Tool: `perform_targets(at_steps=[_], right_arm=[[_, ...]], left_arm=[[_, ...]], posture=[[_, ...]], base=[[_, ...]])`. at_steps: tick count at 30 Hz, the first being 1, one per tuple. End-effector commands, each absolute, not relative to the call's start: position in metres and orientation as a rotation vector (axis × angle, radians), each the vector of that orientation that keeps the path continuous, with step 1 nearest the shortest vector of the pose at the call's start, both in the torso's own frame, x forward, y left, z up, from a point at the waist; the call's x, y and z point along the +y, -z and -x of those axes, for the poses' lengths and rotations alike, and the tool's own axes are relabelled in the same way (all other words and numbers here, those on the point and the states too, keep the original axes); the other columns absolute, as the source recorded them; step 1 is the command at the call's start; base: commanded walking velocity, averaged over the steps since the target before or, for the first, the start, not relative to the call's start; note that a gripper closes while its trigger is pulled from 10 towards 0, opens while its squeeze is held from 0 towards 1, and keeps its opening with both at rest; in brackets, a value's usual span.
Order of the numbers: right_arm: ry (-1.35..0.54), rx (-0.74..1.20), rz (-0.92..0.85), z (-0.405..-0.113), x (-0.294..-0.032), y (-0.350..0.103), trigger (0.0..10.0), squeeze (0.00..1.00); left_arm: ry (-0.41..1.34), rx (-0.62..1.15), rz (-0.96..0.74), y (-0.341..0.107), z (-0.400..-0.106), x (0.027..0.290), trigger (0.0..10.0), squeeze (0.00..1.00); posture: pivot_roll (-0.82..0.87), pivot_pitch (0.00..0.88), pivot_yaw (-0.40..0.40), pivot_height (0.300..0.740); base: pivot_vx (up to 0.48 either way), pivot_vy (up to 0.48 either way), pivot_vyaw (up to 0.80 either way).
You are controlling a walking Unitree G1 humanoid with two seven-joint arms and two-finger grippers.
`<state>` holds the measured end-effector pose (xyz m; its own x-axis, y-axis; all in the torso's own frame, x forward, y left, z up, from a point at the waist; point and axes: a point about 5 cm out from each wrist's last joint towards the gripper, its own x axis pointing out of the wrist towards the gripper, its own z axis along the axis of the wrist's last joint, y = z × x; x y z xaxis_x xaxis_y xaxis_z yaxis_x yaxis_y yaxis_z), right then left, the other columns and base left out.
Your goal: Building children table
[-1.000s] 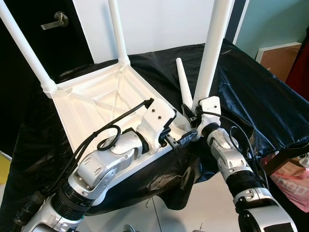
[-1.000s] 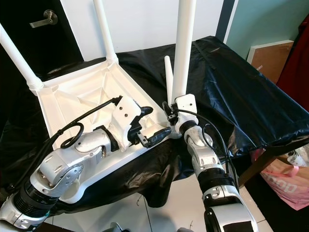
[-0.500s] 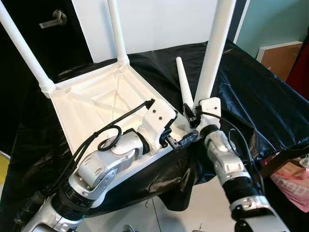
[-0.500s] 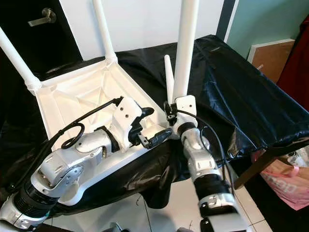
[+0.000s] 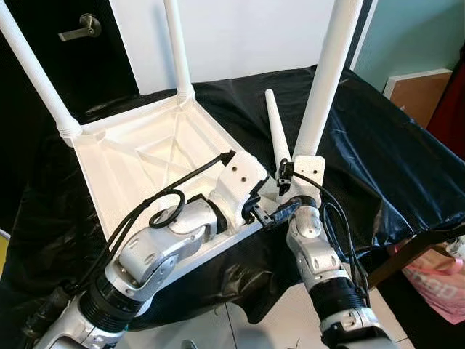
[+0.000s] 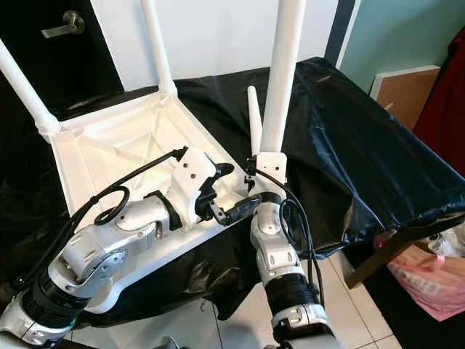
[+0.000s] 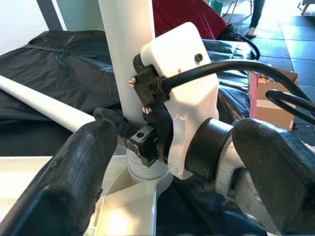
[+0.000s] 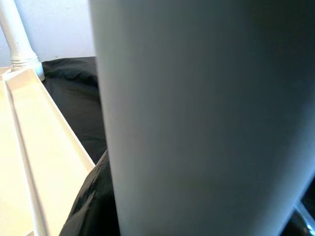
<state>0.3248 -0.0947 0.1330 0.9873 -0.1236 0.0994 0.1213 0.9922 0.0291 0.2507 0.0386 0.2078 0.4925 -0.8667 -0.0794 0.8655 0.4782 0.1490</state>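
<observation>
A white children's table [image 5: 138, 145] lies upside down on a black-covered surface [image 5: 378, 160]. Two white legs [image 5: 178, 43] [image 5: 36, 69] stand in its far corners. At the near right corner, my right gripper [image 5: 285, 178] is shut on the base of a third leg [image 5: 323, 80], which stands there leaning slightly right. The left wrist view shows that leg [image 7: 128, 44] ending in a ribbed collar at the corner. My left gripper [image 5: 270, 214] is open beside that corner, its fingers [image 7: 74, 182] wide apart. A loose fourth leg [image 5: 275, 131] lies on the cloth just behind.
The black cloth hangs over the front edge. A dark door with a lever handle [image 5: 80, 30] is at the back left. A brown board [image 5: 414, 91] leans against the teal wall at right. A pink bag [image 5: 436, 280] sits on the tiled floor.
My right forearm has swung in to the left, under the table corner. The held leg's top has tipped a little to the right. The left arm has barely moved.
</observation>
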Motion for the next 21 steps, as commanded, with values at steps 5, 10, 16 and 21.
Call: perform_targets(at_steps=[5,10,16,21], right_arm=[[0.122,-0.009,-0.038,-0.320,-0.093,-0.115,10.0,0.00],[0.074,-0.052,-0.080,-0.320,-0.091,-0.122,10.0,1.00],[-0.018,-0.154,-0.100,-0.322,-0.101,-0.137,10.0,1.00],[-0.149,-0.173,-0.044,-0.324,-0.117,-0.139,10.0,1.00]], left_arm=[[1.214,-0.013,-0.199,-0.209,-0.245,0.033,10.0,0.00],[1.214,-0.017,-0.201,-0.209,-0.245,0.033,10.0,0.00],[1.221,-0.020,-0.201,-0.210,-0.245,0.032,10.0,0.00],[1.222,-0.019,-0.208,-0.210,-0.246,0.034,10.0,0.00]], posture=[[-0.06,0.000,-0.009,0.740],[-0.06,0.000,-0.005,0.740],[-0.07,0.000,0.000,0.740],[-0.08,0.000,0.009,0.740]], base=[[0.000,0.000,0.00],[0.000,0.000,0.00],[0.000,0.000,0.00],[0.000,0.000,0.00]])
